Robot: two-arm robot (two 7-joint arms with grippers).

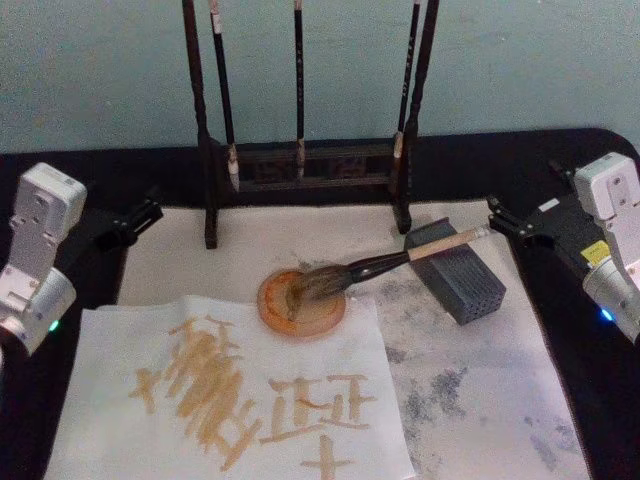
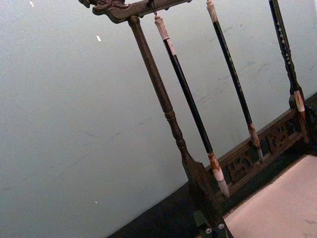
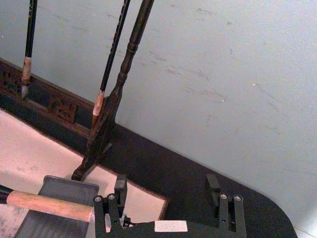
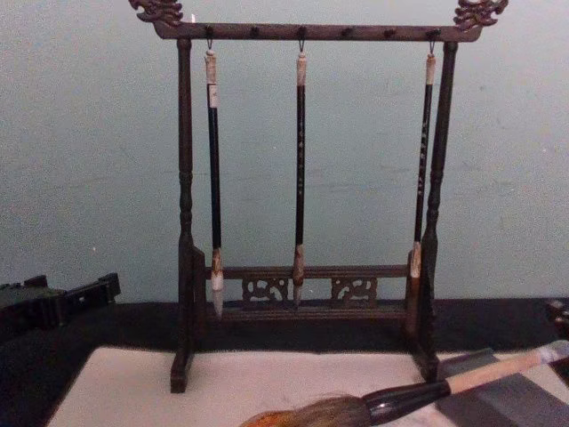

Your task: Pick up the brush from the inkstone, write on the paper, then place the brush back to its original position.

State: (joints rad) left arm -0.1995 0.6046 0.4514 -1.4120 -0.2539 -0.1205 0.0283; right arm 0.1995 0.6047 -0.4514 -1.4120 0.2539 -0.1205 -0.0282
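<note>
- Head view: the large calligraphy brush with the thick pale tan wooden handle and glossy black ferrule (image 1: 400, 258) lies tilted. Its bristles sit in the round orange dish (image 1: 300, 312) and its handle end is propped on the grey perforated block (image 1: 462, 280).
- The off-white rectangular paper sheet (image 1: 110, 400), covered in tan strokes, lies flat on the near left of the table, with the dish at its far edge.
- The left hand (image 1: 142, 222) hangs at the left edge of the stained white mat (image 1: 480, 400), fingers spread and empty. The right hand (image 1: 497, 218) is just beyond the handle end, also released.
- Left wrist view: the dark wooden rack (image 2: 163, 104) stands there with thin dark brushes (image 2: 190, 104) hanging from it.
- Right wrist view: the right hand's fingers stand apart with nothing between them, and the tan handle tip is just beside one finger.
- Chest view: the big brush lies low at the right in front of the rack, and the left hand is at the left edge.
</note>
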